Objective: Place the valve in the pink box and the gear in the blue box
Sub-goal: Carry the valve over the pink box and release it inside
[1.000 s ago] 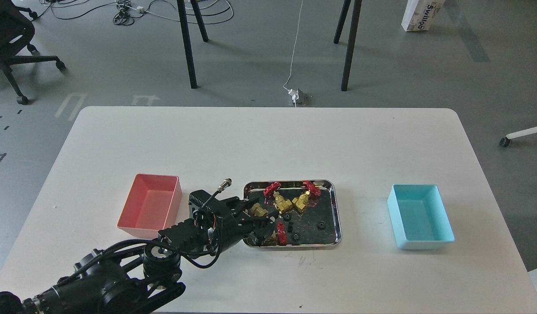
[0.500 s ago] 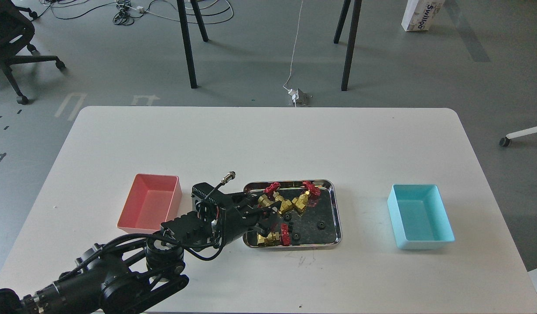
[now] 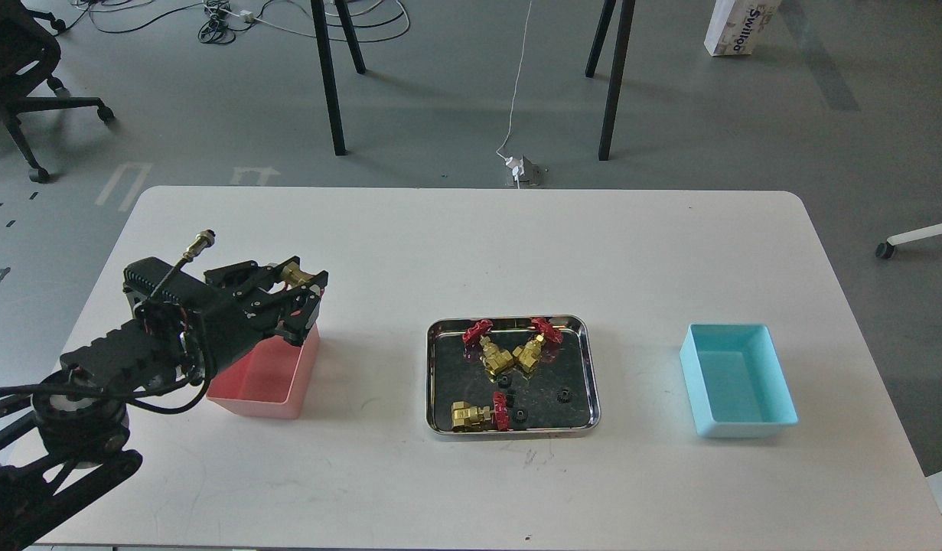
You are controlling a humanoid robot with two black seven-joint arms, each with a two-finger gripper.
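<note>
Now, from the head view, the left claw point(image 3: 301, 295) hangs over the far end of the pink box point(image 3: 275, 379), clenched on a valve point(image 3: 293, 273) whose brass body peeks out between the fingers; its red handwheel I cannot make out from here. By my reading that valve sits above the box's opening, not yet let go, so the first drop is close but not done. The part of the pink box's floor that shows looks bare, though the arm hides a good share of it, so nothing counts as delivered yet. Over to the right of the pink box sits the steel tray point(image 3: 589, 367), and it holds the rest of the work: two more valves huddle together near its far edge, red wheels pointing away, and a third lies on its side in the near-left corner of the tray. Several tiny black gears dot the tray's near half, one gear point(image 3: 562, 396) off toward its right side. Farther right again, well apart from the pink box, the blue box point(image 3: 777, 390) stands on the white worktop point(image 3: 471, 245) with nothing inside. The right claw is not in view at all. So, as I judge it: one valve nearly placed, three valves and every gear left to go.
</note>
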